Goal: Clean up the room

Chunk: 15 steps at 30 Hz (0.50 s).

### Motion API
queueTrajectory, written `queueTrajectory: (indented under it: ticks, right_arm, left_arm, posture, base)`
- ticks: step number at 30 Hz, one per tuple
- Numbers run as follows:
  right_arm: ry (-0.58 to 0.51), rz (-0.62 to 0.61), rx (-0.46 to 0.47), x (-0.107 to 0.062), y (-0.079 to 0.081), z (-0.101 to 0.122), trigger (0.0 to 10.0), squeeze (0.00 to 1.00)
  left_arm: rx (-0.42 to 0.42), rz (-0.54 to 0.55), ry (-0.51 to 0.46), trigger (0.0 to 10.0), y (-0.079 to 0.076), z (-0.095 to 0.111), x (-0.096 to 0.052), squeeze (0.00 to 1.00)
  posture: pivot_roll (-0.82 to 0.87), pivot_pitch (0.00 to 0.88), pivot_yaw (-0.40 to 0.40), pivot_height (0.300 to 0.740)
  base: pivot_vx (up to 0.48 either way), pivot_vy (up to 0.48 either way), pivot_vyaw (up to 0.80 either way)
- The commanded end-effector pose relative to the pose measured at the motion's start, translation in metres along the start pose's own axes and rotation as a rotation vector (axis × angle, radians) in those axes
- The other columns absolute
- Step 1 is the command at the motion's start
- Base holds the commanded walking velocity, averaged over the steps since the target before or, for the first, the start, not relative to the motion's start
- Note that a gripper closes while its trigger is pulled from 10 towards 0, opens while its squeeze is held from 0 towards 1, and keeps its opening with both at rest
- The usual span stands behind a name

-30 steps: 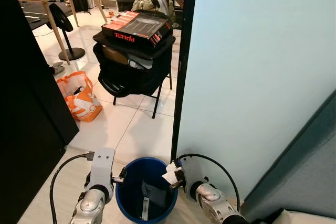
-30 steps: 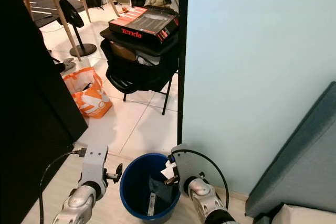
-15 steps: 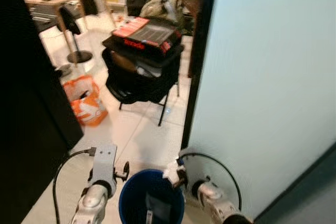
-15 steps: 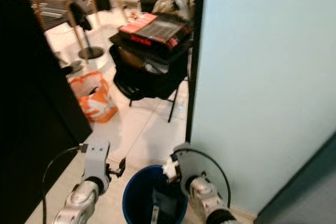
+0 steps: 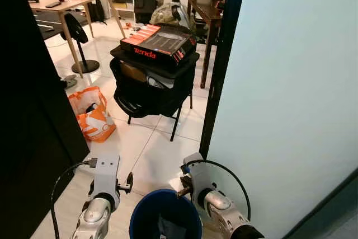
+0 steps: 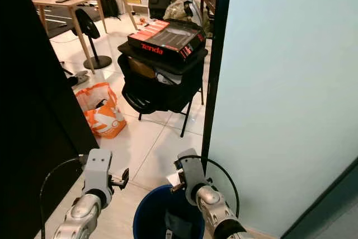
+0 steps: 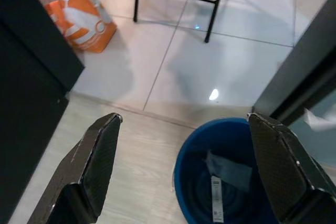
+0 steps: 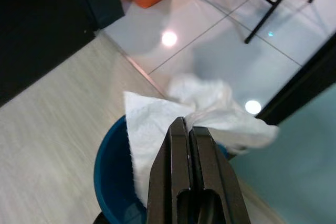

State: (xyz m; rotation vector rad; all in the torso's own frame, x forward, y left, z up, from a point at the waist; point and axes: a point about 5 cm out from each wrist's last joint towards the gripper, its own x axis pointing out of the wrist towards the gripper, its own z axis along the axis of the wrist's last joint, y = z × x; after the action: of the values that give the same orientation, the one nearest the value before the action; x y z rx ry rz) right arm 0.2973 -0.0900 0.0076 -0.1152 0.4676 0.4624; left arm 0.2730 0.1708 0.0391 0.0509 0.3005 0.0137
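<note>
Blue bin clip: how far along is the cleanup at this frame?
Partly done. The blue bin already holds some discarded scraps. In hand: the right claw is shut on a crumpled white tissue, held at the bin's rim and not yet released. The left claw is open beside the bin. Left: drop the tissue; an orange bag sits on the floor and a loaded black chair stands to the right of it.

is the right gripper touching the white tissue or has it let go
Touching. In the right wrist view the right gripper has its fingers shut on the white tissue, which hangs from the tips above the blue bin.
</note>
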Motion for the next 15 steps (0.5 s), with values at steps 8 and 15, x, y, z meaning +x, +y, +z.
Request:
queueTrajectory:
  ticks: [8, 15]
  right_arm:
    - [0.015, 0.007, 0.008, -0.0008, 0.0018, -0.0047, 10.0, 0.00]
    - [0.004, 0.013, -0.001, 0.0019, 0.0030, 0.0019, 10.0, 0.00]
  left_arm:
    - [-0.008, -0.002, 0.010, 10.0, 0.0007, -0.0032, -0.0021, 0.00]
    - [0.026, -0.010, 0.039, 10.0, -0.0002, -0.0062, 0.0009, 0.00]
  posture:
    - [0.05, 0.042, -0.016, 0.740]
    - [0.05, 0.046, -0.016, 0.740]
  base:
    - [0.000, 0.000, 0.00]
    - [0.000, 0.000, 0.00]
